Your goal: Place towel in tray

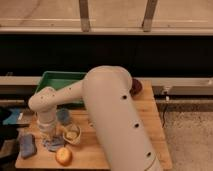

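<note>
Camera view is showing the gripper (48,133) pointing straight down at the front left of the wooden table (150,115), its tip sinking into the crumpled grey-blue towel (52,145), so I cannot tell if it is spread or pinching the cloth. A yellowish object (73,134), an orange fruit (63,156), a blue cup (63,116) and a blue pad (27,145) are lying close around it, and the green tray (60,81) is waiting behind, at the far left. To do this step well, I am thinking the gripper should be taking a thick fold, rising straight up until the towel is hanging free of these neighbours, and only then travelling back over the tray's rim.
</note>
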